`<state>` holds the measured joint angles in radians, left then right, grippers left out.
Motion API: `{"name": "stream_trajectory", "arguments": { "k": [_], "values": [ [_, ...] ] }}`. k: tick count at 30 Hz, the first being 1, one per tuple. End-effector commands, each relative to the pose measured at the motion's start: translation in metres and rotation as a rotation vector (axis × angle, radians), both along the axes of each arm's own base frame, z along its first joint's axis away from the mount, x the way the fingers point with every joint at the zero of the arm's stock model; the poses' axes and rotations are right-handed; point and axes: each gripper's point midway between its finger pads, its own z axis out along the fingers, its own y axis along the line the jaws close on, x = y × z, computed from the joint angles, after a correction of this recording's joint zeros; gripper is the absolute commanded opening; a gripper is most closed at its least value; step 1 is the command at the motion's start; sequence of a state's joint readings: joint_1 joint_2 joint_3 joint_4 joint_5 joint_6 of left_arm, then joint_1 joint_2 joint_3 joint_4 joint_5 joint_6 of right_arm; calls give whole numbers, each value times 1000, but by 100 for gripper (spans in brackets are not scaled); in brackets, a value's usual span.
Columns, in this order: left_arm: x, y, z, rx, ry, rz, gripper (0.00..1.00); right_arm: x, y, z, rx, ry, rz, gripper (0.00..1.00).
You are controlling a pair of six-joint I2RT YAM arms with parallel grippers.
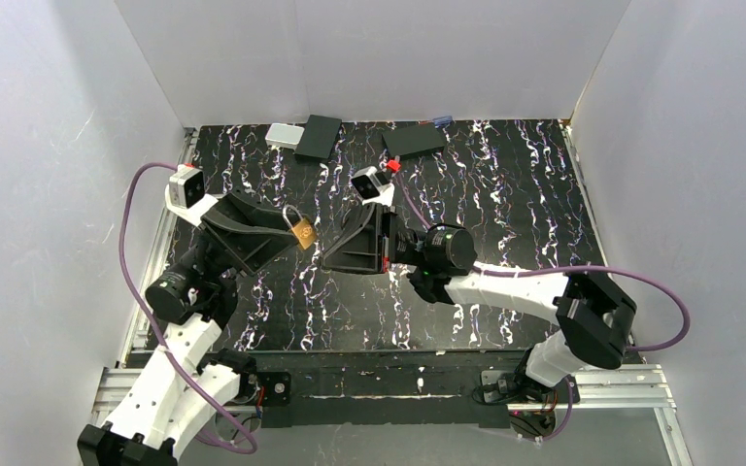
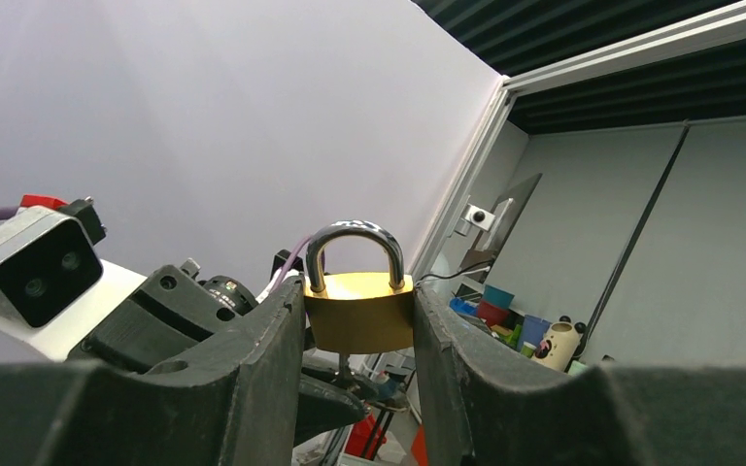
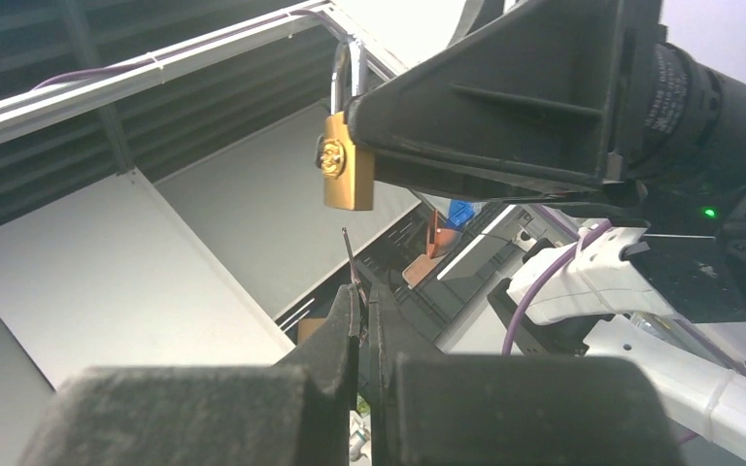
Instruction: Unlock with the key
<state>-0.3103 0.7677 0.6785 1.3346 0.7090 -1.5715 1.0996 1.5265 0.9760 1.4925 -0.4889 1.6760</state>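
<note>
Two arms meet in the air over the left half of the worktop (image 1: pixel 505 214), about midway between its near and far edges. The left gripper (image 1: pixel 294 238) pinches the brass padlock (image 1: pixel 301 231) by its flat sides, shackle up. That grip leaves the underside bare, which is probably where the keyhole is, though I can't see it. The right gripper (image 3: pixel 362 309) has its fingers (image 3: pixel 340 325) pressed together on the key (image 3: pixel 349 257). Only a thin blade shows, pointing up at the lock from just below, not touching it. Holding the lock off the surface looks deliberate, as it gives the key room to come in from beneath. I'd say this is the lining-up step, with the blade not yet in. It seems a little off to one side of the body, so it likely needs a small correction.
</note>
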Motion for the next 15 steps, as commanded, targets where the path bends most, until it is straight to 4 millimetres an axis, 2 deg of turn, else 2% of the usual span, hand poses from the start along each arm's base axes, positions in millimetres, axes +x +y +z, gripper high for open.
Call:
{"name": "stream_trajectory", "arguments": {
  "k": [1,15],
  "values": [
    [-14,5,15,-22,-86,4,0,-31,-53,51,265,-178,-5,1],
    [-8,3,12,-21,-100,31,0,-28,-40,45,228,-153,22,1]
  ]
}}
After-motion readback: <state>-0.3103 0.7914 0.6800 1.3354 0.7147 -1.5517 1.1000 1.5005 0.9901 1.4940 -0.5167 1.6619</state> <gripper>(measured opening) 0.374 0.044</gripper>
